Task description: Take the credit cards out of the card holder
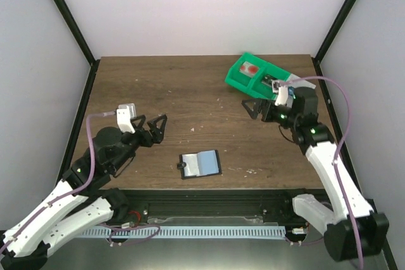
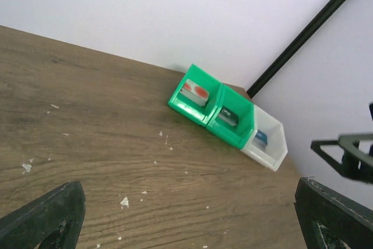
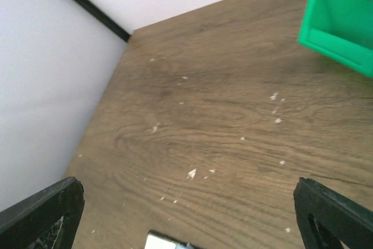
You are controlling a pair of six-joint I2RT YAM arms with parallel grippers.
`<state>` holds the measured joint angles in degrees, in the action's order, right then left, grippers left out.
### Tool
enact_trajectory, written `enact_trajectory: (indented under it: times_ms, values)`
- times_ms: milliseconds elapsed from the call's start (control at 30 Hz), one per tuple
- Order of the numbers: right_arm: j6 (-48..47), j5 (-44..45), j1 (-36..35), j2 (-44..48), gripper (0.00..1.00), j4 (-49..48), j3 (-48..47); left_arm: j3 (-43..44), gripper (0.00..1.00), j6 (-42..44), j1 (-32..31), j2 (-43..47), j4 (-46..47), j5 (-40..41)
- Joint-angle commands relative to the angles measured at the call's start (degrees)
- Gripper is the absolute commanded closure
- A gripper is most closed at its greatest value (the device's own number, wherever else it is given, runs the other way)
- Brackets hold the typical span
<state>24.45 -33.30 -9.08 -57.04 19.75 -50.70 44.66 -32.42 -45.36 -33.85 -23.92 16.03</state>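
Wood-grain table [image 1: 190, 93] is carrying a green bin [image 1: 235, 79] at the back right, with a red-marked card [image 1: 252, 69] lying inside. The card holder [image 1: 200, 164] is lying flat near the front edge, well apart from both tools. The left tool [image 1: 154, 121] and the right tool [image 1: 252, 109] are gaping wide, grasping nothing.

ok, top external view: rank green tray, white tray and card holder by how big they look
1. green tray: largest, both of its compartments in view.
2. card holder: clearly smaller, lying flat near the front edge.
3. white tray: smallest showing, but the right arm covers part of it, so its rank against the card holder is unsure.
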Motion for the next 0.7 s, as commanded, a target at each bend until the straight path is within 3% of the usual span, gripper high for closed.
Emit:
enact_trajectory:
  times_ms: [0, 300, 667]
  values:
    - [-1.5, -3.2, 0.1, 9.4, 0.0, 3.6, 4.6, -0.9, 0.0, -3.4, 0.2, 2.1, 1.0, -0.3]
    - [1.3, -5.9, 0.1, 19.9, 0.0, 5.0, 11.9, -6.6, 0.0, -4.0, 0.2, 7.9, 3.1, -3.0]
    - [1.4, -4.8, 0.2, 20.6, 0.0, 6.2, 9.3, -7.7, 0.0, -2.4, 0.2, 9.8, 4.7, -4.7]
